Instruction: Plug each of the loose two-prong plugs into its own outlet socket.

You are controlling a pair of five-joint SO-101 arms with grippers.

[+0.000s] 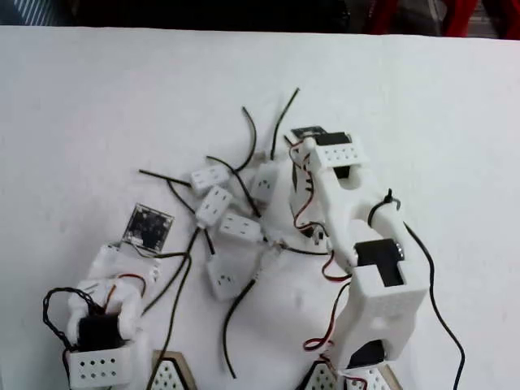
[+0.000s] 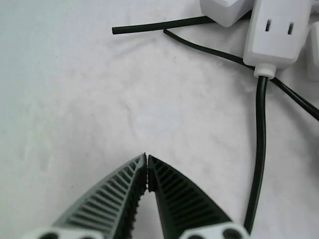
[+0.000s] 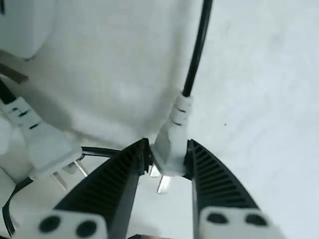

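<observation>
1. Right wrist view: right gripper (image 3: 168,160) is clamped on a plug (image 3: 172,144), prongs (image 3: 162,185) poking out between the jaws.
2. The held plug sits at the socket cluster's (image 1: 223,213) right edge.
3. Left gripper (image 2: 147,167) has its jaws together and holds nothing, over bare table (image 2: 75,99) left of the cluster, near one socket (image 2: 277,35).
4. Risk: sockets look loose and unbraced, so a push may shove one away instead of seating the prongs.
5. Risk: the grip is at the jaw tips, so the plug may twist and miss the slots. Tangled cords (image 1: 175,284) may snag.
</observation>
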